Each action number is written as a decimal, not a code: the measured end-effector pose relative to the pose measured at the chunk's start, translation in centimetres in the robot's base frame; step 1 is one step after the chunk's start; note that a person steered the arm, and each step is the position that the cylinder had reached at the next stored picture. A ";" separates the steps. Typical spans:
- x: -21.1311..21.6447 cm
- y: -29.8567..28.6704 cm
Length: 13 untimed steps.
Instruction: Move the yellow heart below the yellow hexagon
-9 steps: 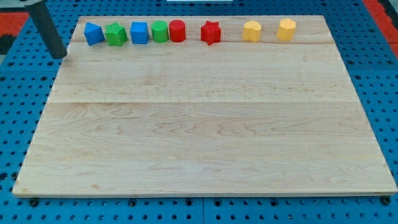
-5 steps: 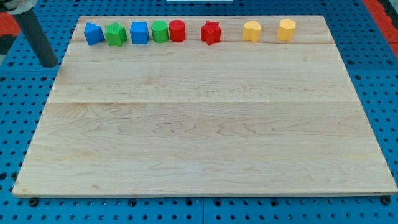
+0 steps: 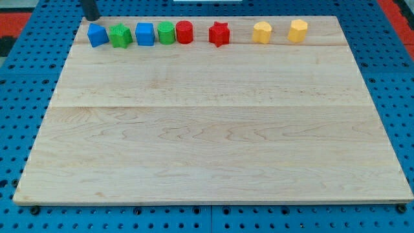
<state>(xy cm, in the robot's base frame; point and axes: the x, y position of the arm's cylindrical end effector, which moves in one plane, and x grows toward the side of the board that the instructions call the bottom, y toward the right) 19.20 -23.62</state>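
The yellow heart (image 3: pixel 262 32) sits in the row along the board's top edge, just left of the yellow hexagon (image 3: pixel 297 30) and level with it. My tip (image 3: pixel 92 17) is at the view's top left, at the board's top edge, just above the leftmost blue block (image 3: pixel 97 35) and far left of both yellow blocks. Only the rod's lower end shows.
Further along the top row stand a green star (image 3: pixel 120 35), a blue cube (image 3: pixel 145 33), a green cylinder-like block (image 3: pixel 167 32), a red cylinder (image 3: pixel 184 32) and a red star (image 3: pixel 219 33). The wooden board (image 3: pixel 213 129) lies on a blue pegboard.
My tip moved from off the board's left side up and to the right, to the board's top-left corner above the blue block. No block has moved.
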 end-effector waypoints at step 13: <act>1.6 29.9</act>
<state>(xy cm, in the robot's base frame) 20.77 6.32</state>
